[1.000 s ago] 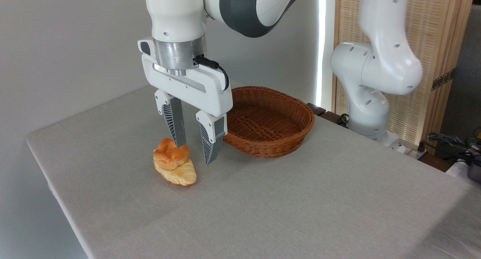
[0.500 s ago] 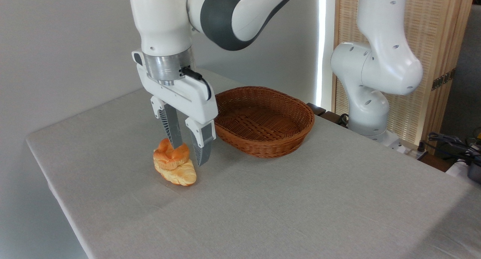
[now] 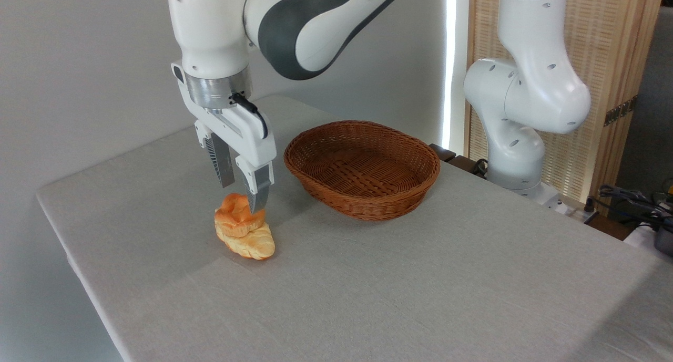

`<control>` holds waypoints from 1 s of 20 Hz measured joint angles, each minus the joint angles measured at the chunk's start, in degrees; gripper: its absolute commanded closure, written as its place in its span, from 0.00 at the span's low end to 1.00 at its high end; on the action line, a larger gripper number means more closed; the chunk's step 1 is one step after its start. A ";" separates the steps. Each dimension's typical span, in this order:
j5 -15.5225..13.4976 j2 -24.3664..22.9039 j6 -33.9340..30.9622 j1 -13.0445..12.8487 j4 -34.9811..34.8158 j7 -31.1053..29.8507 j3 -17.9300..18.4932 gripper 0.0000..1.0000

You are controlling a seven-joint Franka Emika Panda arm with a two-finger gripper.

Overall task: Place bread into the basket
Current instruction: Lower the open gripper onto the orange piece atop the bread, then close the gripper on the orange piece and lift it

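The bread (image 3: 236, 215) is a small orange-brown bun with a lumpy top, resting on a paler golden loaf (image 3: 252, 244) on the left part of the table. My gripper (image 3: 242, 196) hangs just above the bun, open, with nothing between its fingers; the nearer fingertip covers the bun's right upper edge. The reddish-brown wicker basket (image 3: 363, 167) stands to the right of the bun, empty as far as I see inside.
A grey cloth covers the table (image 3: 420, 278), whose left edge runs well away from the bread. The arm's white base (image 3: 520, 125) stands behind the table's right far edge. Cables and dark items (image 3: 641, 204) lie at the far right.
My gripper has shifted left and turned, from beside the bun toward the basket to directly above the bun, and now stands a little lower. Bread and basket have not moved.
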 measured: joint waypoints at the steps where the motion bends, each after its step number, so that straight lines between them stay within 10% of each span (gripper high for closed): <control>1: 0.00 0.46 0.08 -0.04 0.00 0.00 -0.86 0.00; 14: 5.28 4.16 3.45 -0.03 0.01 0.67 -2.11 0.00; 20: 5.97 4.43 3.65 -0.05 0.05 1.13 -2.24 0.54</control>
